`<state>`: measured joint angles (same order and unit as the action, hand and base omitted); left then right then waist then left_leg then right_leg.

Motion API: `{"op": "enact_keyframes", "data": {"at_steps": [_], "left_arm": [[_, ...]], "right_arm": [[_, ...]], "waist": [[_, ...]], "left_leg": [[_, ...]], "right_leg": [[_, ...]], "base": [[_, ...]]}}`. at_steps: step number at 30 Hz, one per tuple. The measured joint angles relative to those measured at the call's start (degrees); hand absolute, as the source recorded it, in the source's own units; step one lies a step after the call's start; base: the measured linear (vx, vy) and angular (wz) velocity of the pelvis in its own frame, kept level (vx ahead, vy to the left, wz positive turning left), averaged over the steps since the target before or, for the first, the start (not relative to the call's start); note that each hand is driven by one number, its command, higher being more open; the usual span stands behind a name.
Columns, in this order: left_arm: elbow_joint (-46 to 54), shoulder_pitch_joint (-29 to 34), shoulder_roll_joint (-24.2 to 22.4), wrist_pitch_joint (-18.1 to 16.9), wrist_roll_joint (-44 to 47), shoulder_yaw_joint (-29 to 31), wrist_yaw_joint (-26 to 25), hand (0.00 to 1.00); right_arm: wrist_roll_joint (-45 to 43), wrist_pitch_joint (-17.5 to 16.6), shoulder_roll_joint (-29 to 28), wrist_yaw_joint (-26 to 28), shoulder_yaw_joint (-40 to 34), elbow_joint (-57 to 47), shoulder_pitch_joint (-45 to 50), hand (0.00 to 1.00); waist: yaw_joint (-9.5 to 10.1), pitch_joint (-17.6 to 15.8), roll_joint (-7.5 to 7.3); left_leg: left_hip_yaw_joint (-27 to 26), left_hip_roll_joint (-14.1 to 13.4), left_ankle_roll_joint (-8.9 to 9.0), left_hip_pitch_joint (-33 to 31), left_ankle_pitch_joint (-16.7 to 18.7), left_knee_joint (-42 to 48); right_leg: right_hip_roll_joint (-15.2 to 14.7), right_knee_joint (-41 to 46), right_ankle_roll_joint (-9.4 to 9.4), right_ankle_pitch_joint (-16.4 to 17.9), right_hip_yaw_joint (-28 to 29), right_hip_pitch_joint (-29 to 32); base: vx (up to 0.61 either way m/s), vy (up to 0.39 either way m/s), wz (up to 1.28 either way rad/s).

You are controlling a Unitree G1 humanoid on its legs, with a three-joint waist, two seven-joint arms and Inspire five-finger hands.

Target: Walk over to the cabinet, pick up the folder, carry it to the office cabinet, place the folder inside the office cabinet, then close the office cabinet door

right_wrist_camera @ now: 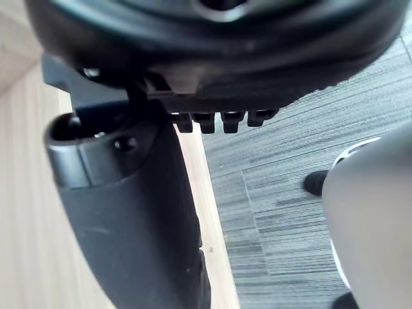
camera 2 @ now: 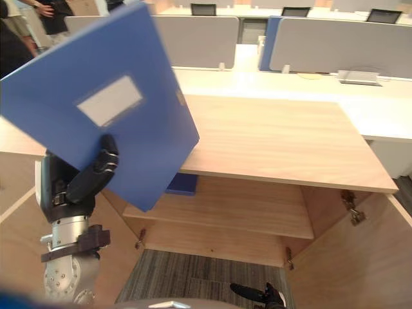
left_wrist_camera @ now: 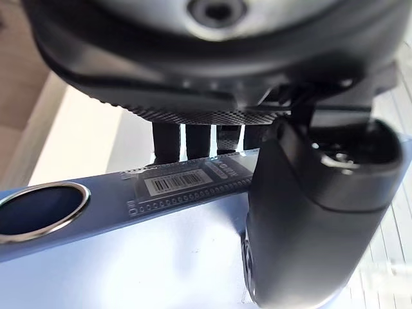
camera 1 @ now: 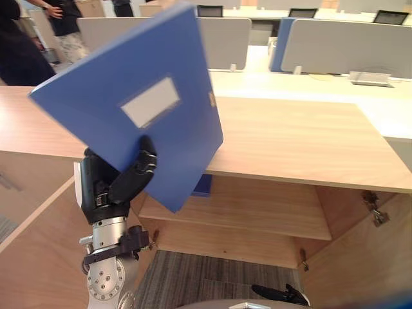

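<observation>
One blue folder point(camera 1: 145, 106) is the main thing here, and we've got it up in the air, tilted, in the left hand point(camera 1: 100, 183). The thumb lies across the front face and the fingers point(left_wrist_camera: 166, 138) curl behind the spine, so it's clamped on properly. Up close the spine shows a barcode sticker and a metal-ringed hole point(left_wrist_camera: 38, 209). The right hand point(right_wrist_camera: 129, 212) hangs low beside a wooden panel point(right_wrist_camera: 32, 225) with striped grey carpet point(right_wrist_camera: 290, 212) under it. Open or closed, we honestly can't tell.

Just past the folder sits the office cabinet point(camera 1: 309, 187), both doors swung wide: left door point(camera 1: 38, 257), right door point(camera 1: 367, 264). Its shelf point(camera 1: 257, 212) has a small blue item point(camera 1: 203, 185) near the left end, partly hidden behind the folder. The folder's lower corner hangs in front of that opening, not inside. The wooden surface point(camera 1: 290, 135) on top is bare. Further back there are white desks with grey dividers point(camera 1: 347, 45), and a couple of people point(camera 1: 64, 19) stand far left.
</observation>
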<state>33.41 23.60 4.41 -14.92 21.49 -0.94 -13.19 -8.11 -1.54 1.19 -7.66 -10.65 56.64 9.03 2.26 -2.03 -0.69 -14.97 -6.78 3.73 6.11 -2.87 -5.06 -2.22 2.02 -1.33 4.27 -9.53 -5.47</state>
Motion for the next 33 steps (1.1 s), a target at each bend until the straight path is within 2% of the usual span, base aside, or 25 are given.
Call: {"op": "enact_keyframes", "data": {"at_steps": [3, 8, 11, 14, 20, 22, 24, 26, 29, 33], "left_arm": [[-0.2, 0.3, -1.4, 0.6, 5.4, -2.1, 1.4, 0.0], [-1.7, 0.1, -2.8, 0.6, 12.3, -7.5, 4.8, 0.0], [-2.7, -0.3, -2.9, 0.6, 14.1, -9.1, 4.9, 0.0], [-3.8, -0.9, -3.3, 0.7, 15.1, -9.3, 4.8, 0.0], [-5.0, -1.5, -3.6, 0.7, 15.5, -10.1, 4.9, 0.0], [-6.0, -2.3, -3.5, 0.6, 16.2, -11.1, 5.0, 0.0], [-7.9, -3.5, -3.3, 0.7, 16.2, -12.3, 5.3, 0.0], [-9.8, -5.2, -2.7, 0.9, 16.1, -12.9, 5.9, 0.0], [-13.2, -8.3, -2.0, 2.0, 16.0, -14.1, 7.1, 0.0], [-16.0, -12.0, -0.4, 2.7, 14.2, -15.7, 7.7, 0.0]], "right_arm": [[-1.1, 0.0, -2.3, -0.7, 0.9, -13.5, 6.9, 1.0], [-1.0, 0.0, -7.6, -4.0, 6.6, -42.9, 21.1, 1.0], [-0.5, 0.0, -8.2, -7.3, 9.7, -57.2, 23.3, 1.0], [3.1, -0.2, -8.2, -9.4, 12.0, -67.9, 23.9, 1.0], [14.1, -0.2, -7.2, -11.1, 15.0, -80.7, 25.9, 1.0], [17.9, -0.2, -5.8, -12.6, 15.2, -85.1, 24.7, 1.0], [21.5, -0.2, -2.7, -14.7, 15.1, -89.7, 19.6, 1.0], [21.9, -0.4, -0.8, -15.7, 14.0, -91.7, 14.9, 1.0], [21.9, -2.5, 1.6, -16.8, 11.6, -93.3, 6.2, 1.0], [19.3, -5.4, 2.2, -15.6, 10.5, -93.3, 1.6, 1.0]], "waist": [[-1.06, -0.4, -0.37], [-4.46, -0.6, -0.19], [-6.13, -1.1, 0.43], [-6.58, -1.6, 0.94], [-6.68, -1.7, 1.33], [-6.55, -1.6, 1.65], [-6.47, -1.0, 2.03], [-6.33, -0.4, 2.11], [-5.91, 0.8, 1.93], [-5.74, 1.5, 1.4]], "left_leg": [[-3.7, -0.6, 0.35, 1.4, 0.8, 0.0], [-12.0, -2.0, 1.03, 4.0, 3.7, 1.8], [-17.2, -3.0, 1.41, 4.1, 5.5, 4.7], [-21.3, -3.4, 1.88, 5.5, 6.0, 5.4], [-23.7, -4.0, 2.16, 6.7, 7.0, 6.4], [-23.7, -3.9, 2.18, 6.7, 7.1, 6.7], [-23.4, -3.8, 2.16, 6.6, 7.1, 6.7], [-22.8, -3.5, 2.15, 6.4, 7.1, 6.8], [-21.2, -3.4, 2.04, 5.7, 7.0, 7.0], [-18.9, -3.2, 1.51, 4.5, 6.6, 7.0]], "right_leg": [[0.5, 0.1, 0.02, -0.5, 3.4, 0.5], [1.7, 1.6, -0.12, -0.6, 10.7, 2.1], [2.5, 4.8, -0.63, 0.0, 15.2, 4.8], [3.5, 7.7, -1.15, 0.8, 18.4, 6.6], [4.6, 11.8, -1.17, 3.2, 19.8, 8.4], [4.6, 12.7, -1.26, 3.6, 19.9, 8.8], [4.5, 12.9, -1.16, 3.6, 19.8, 8.9], [4.4, 12.8, -1.0, 3.5, 19.4, 8.8], [4.0, 12.6, -1.05, 3.3, 18.5, 8.5], [3.3, 11.9, -1.39, 2.7, 16.7, 8.0]], "base": [[0.0, 0.023, -0.72], [0.0, 0.014, -0.75], [0.01, -0.024, -0.9], [0.0, -0.061, -0.69], [-0.04, -0.073, -0.2], [-0.04, -0.048, -0.04], [-0.04, -0.031, 0.03], [-0.03, -0.01, 0.14], [-0.02, -0.006, 0.19], [-0.02, 0.009, 0.28]]}}
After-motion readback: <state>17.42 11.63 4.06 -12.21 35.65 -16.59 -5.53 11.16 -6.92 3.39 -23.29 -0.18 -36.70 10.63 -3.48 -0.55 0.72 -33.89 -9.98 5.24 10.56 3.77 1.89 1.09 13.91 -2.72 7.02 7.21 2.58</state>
